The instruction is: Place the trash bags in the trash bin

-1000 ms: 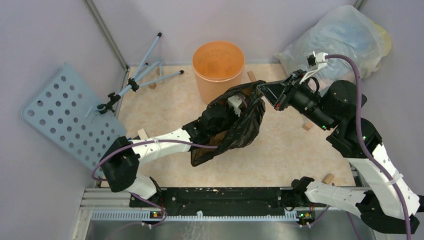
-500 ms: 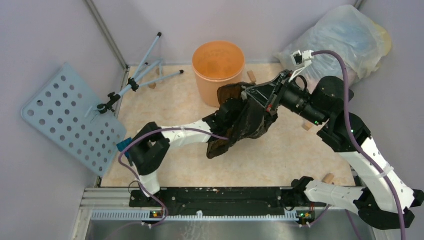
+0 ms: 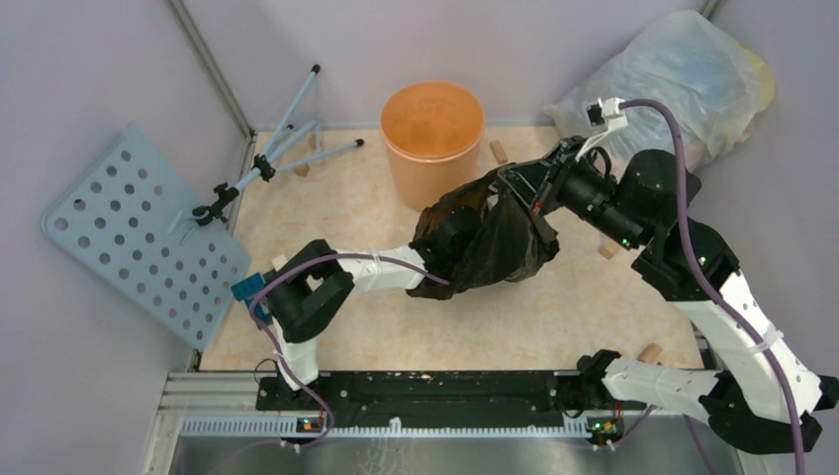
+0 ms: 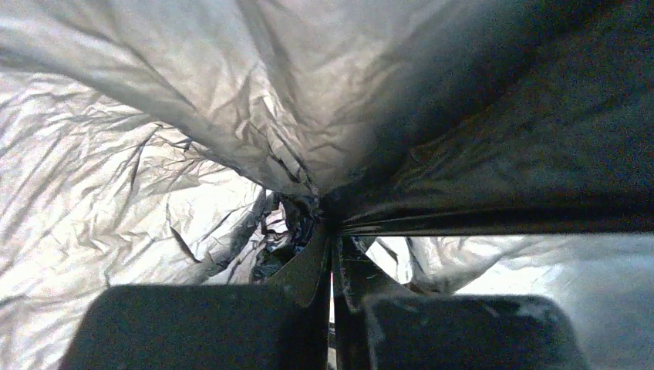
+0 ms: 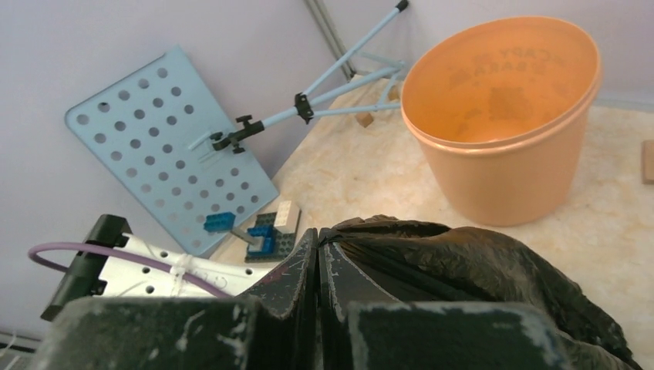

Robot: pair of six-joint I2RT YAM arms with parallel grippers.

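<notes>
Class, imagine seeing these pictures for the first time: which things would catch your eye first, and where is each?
First the crinkled black trash bag, held mid-table between the left gripper and right gripper, both shut on it. Next the orange bucket, upright just behind it near the far edge, and the big translucent stuffed bag in the far right corner.

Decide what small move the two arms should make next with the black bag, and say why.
Probably raise the black bag and carry it toward the orange bucket: the left tool and right tool are shut on its film, yet it hangs outside the bucket, on its near side.
</notes>
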